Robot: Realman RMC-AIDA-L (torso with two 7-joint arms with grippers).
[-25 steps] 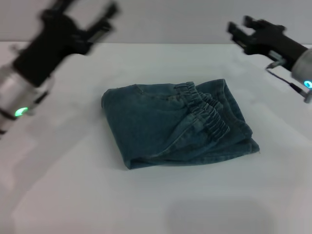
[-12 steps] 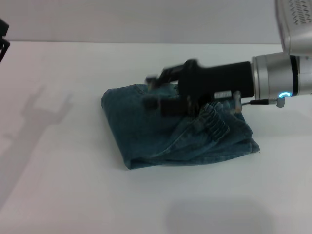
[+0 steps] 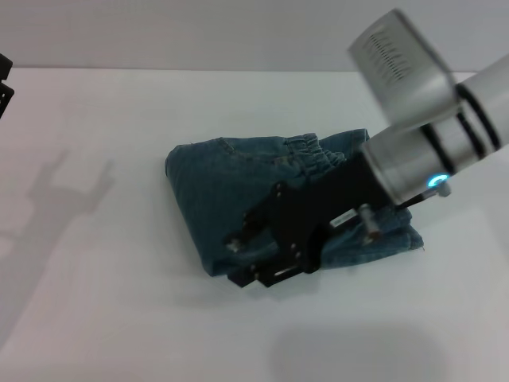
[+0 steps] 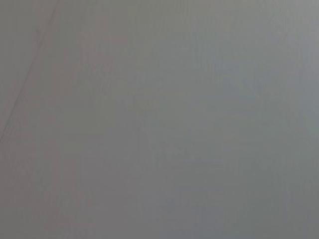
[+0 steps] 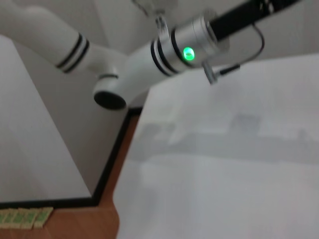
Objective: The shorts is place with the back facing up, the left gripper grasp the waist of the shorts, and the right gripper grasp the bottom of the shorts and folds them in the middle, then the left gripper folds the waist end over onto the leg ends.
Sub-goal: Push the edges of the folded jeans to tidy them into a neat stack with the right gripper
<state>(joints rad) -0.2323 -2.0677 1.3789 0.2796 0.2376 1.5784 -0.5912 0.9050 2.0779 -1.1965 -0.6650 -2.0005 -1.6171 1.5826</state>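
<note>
One shorts [image 3: 238, 183], one table [image 3: 119, 318], two hands: right hand [image 3: 266, 259], left hand [image 3: 3, 83].

right gripper [image 3: 258, 259] has swung down from over the ruched waist [image 3: 306, 147] to the near folded edge of the shorts [image 3: 215, 191] (fingers' state unreadable); arm now steeper.

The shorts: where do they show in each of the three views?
Head view: the shorts lie folded mid-table, the right gripper over their near edge.
Left wrist view: not in it, only blank grey.
Right wrist view: not in it.
Shared landmark: the white table, head and right wrist views.
</note>
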